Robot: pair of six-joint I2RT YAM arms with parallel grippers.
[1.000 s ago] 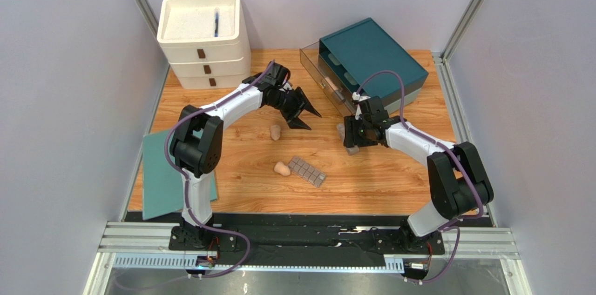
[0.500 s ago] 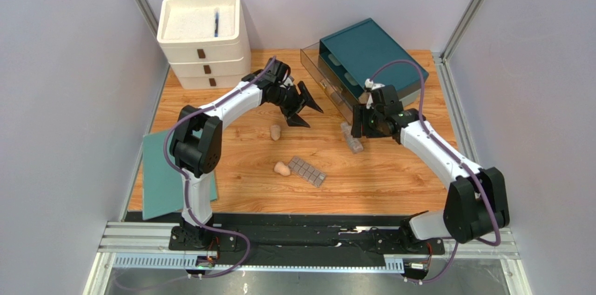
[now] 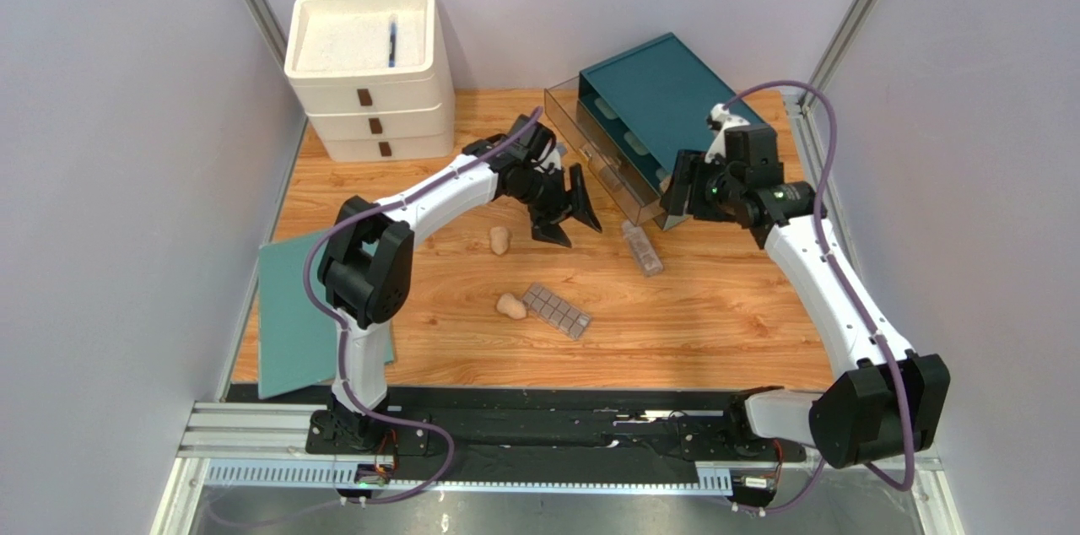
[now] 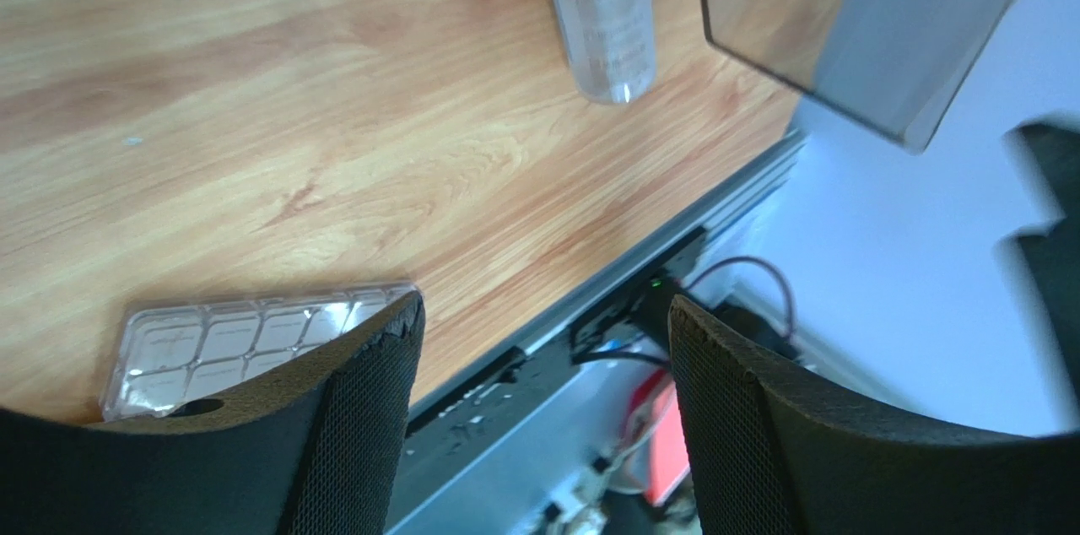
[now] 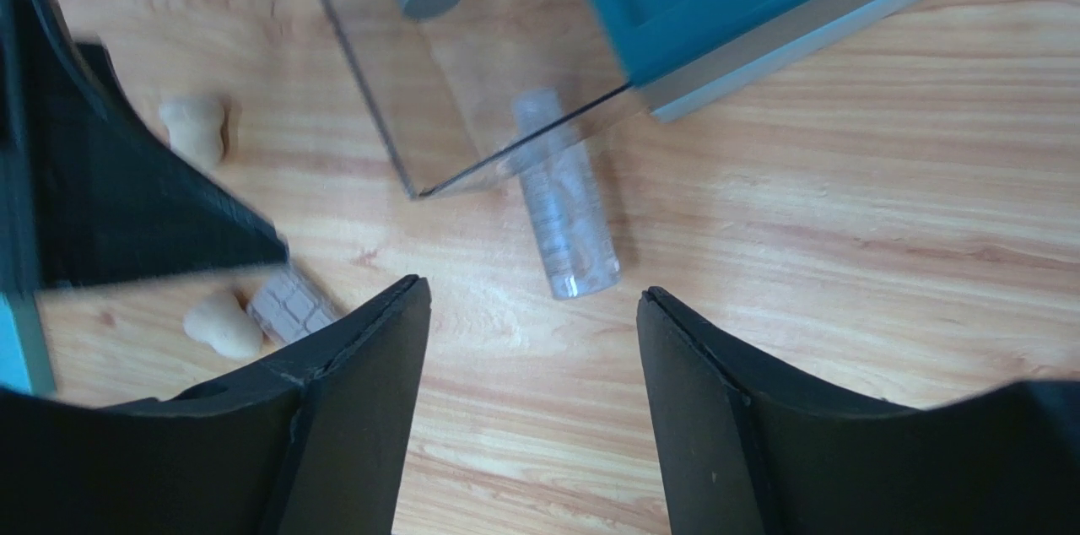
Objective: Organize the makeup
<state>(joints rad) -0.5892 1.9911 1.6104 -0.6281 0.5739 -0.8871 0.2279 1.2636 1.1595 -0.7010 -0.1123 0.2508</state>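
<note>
My left gripper (image 4: 545,307) and right gripper (image 5: 533,295) both hang spread and empty. The bottle (image 5: 567,219) lies flat just right of the worktop's (image 3: 710,320) middle, one end beneath the open drawer (image 5: 495,67). I'd grip its free half crosswise with the right, draw it clear, then lift.

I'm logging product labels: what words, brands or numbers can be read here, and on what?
None can be read.
On the clear bottle: faint print, too blurred to read.
On the palette, teal box and white drawers: no lettering shows.
</note>
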